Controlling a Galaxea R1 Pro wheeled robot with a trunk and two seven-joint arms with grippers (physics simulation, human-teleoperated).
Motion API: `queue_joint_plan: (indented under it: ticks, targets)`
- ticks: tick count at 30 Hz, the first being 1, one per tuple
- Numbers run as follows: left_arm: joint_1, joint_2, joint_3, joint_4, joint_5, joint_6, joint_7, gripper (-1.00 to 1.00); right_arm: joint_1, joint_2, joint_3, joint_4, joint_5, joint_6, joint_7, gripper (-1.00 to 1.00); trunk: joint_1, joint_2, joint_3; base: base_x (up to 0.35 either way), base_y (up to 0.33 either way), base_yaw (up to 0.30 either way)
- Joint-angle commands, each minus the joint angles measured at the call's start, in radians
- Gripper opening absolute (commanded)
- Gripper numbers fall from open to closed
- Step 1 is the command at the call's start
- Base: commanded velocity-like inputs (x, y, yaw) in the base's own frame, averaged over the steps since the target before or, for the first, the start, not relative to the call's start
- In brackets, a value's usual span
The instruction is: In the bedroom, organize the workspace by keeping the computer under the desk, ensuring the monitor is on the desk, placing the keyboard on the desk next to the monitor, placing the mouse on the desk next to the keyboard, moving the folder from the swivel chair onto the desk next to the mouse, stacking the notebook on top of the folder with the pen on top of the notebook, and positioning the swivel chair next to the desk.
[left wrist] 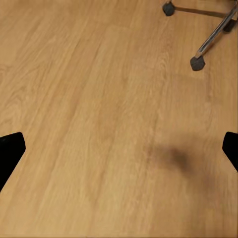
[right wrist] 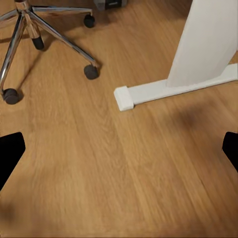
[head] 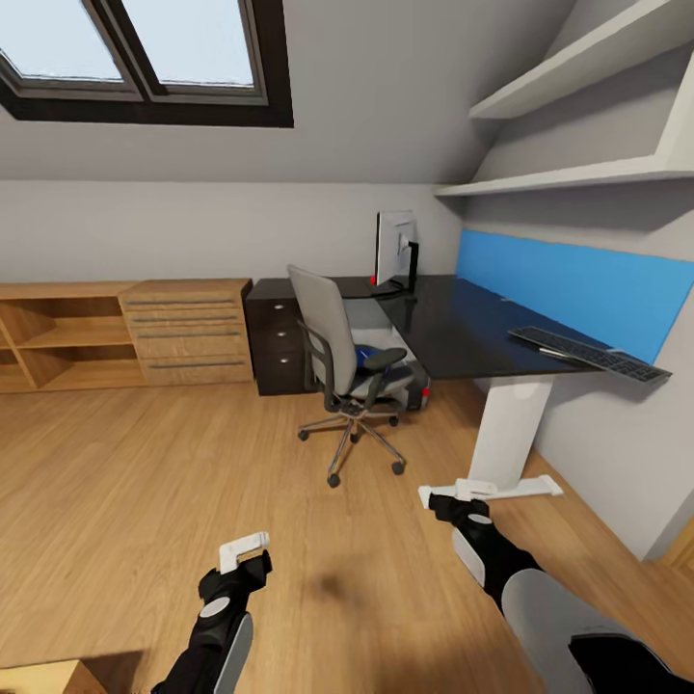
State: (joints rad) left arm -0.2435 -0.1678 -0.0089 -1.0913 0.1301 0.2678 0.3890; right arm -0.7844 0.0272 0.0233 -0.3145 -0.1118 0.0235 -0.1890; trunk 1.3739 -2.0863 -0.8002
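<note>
Head view from mid-room. The swivel chair (head: 345,366) stands ahead on the wood floor, just off the inner corner of the L-shaped tabletop (head: 453,328), its back turned toward the robot and its chrome base (right wrist: 29,34) showing in the right wrist view. The blue folder (head: 363,356) lies on the seat, glimpsed between backrest and armrest; its long axis cannot be read from here. The monitor (head: 395,249) stands at the far corner of the tabletop and the keyboard (head: 588,354) lies along its right-hand run, close to the near edge.

Both arms hang low over the floor. The left pincer (head: 243,550) and the right pincer (head: 457,493) are spread apart and carry nothing; each wrist view shows bare planks between the fingertips. The folder lies forward of both and well apart from them, roughly between their lines. The right pincer is judged somewhat nearer, so the base must close in first.
</note>
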Motion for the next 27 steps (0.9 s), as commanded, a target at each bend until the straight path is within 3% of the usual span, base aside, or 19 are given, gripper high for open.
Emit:
queue_joint_plan:
  ticks: [1,5,18,20,24,26,27]
  targets:
    - [0.000,0.001,-0.002,-0.024,0.010,0.004,0.006,1.00,-0.002,0.001,0.004,0.000,-0.010,0.006,-0.004,1.00,0.004,-0.008,-0.004,0.000,0.000,0.000]
    - [0.004,0.003,-0.006,-0.123,0.011,0.010,0.005,1.00,-0.004,0.004,0.007,0.005,-0.012,0.010,-0.002,1.00,0.019,-0.036,-0.017,0.000,0.000,0.000]
    - [0.017,0.000,-0.040,-0.194,0.012,0.010,0.008,1.00,-0.004,0.013,0.012,0.017,-0.012,0.010,0.000,1.00,0.069,-0.127,-0.057,0.000,0.000,0.000]
    - [0.017,-0.001,-0.062,-0.212,0.012,0.014,0.008,1.00,-0.006,0.015,0.013,0.014,-0.011,0.010,0.000,1.00,0.077,-0.141,-0.064,0.000,0.000,0.000]
    - [0.018,-0.005,-0.167,-0.280,0.017,0.055,0.012,1.00,-0.059,0.024,0.012,0.009,-0.011,0.012,-0.001,1.00,0.092,-0.169,-0.076,0.000,0.000,0.000]
    - [0.018,-0.005,-0.180,-0.307,0.028,0.083,0.012,1.00,-0.083,0.026,0.011,0.010,-0.011,0.013,-0.002,1.00,0.100,-0.183,-0.083,0.000,0.000,0.000]
    - [0.018,-0.005,-0.184,-0.327,0.051,0.110,0.012,1.00,-0.100,0.027,0.011,0.010,-0.011,0.014,-0.003,1.00,0.103,-0.190,-0.086,0.000,0.000,0.000]
